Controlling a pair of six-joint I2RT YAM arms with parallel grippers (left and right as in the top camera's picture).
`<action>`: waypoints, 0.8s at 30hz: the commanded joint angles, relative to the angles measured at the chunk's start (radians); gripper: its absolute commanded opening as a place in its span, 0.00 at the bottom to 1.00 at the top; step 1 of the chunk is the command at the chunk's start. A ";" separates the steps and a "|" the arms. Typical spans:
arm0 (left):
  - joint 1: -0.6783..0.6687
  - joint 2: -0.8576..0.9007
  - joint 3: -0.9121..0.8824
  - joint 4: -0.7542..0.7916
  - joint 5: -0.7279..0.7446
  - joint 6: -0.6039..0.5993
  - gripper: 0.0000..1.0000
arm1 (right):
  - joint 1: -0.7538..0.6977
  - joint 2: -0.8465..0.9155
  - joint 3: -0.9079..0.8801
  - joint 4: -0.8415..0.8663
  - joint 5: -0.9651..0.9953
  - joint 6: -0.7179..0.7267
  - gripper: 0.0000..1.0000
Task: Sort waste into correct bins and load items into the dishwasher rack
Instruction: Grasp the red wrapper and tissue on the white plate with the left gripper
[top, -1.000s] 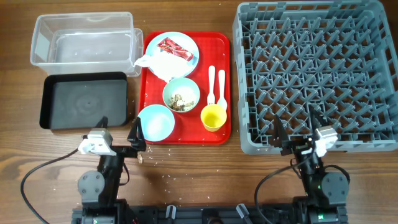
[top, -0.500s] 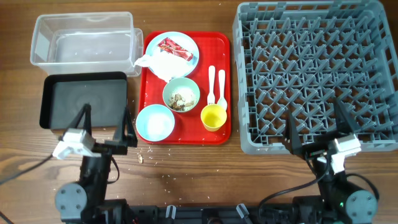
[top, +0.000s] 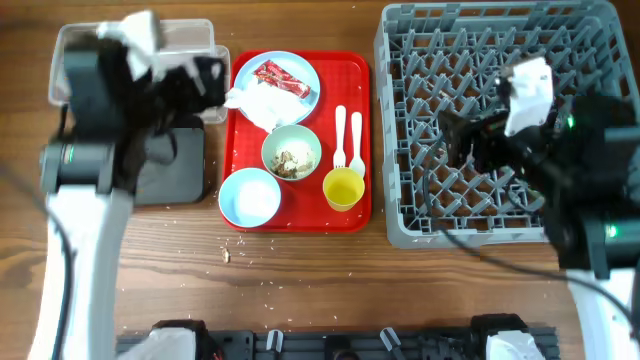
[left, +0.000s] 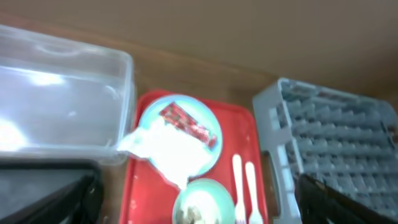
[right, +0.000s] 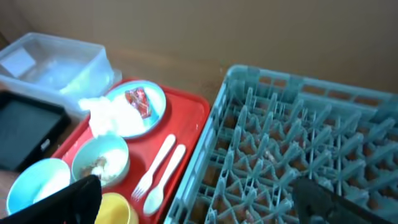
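Observation:
On the red tray, a pale blue plate holds the red wrapper and the white napkin. One bowl holds food scraps. The other bowl is empty. The yellow cup, fork and spoon lie beside them. My left gripper is open and empty, high over the clear tub and black tray. My right gripper is open and empty, high over the grey rack. The open fingers frame the left wrist view and the right wrist view.
Crumbs lie on the wooden table in front of the red tray. The rack fills the right side. The left arm hides much of the tub and black tray in the overhead view.
Both arms have risen from the table's front edge and reached straight forward. The left now hangs over the bins and the right over the rack. No object has moved.

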 joint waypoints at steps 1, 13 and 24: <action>-0.101 0.353 0.362 -0.201 -0.127 0.061 1.00 | -0.004 0.116 0.091 -0.119 -0.017 -0.016 1.00; -0.224 0.809 0.446 -0.310 -0.095 -0.086 1.00 | -0.004 0.198 0.090 -0.212 -0.017 -0.013 1.00; -0.248 0.858 0.443 -0.208 -0.296 -0.446 1.00 | -0.004 0.198 0.090 -0.220 -0.016 0.018 1.00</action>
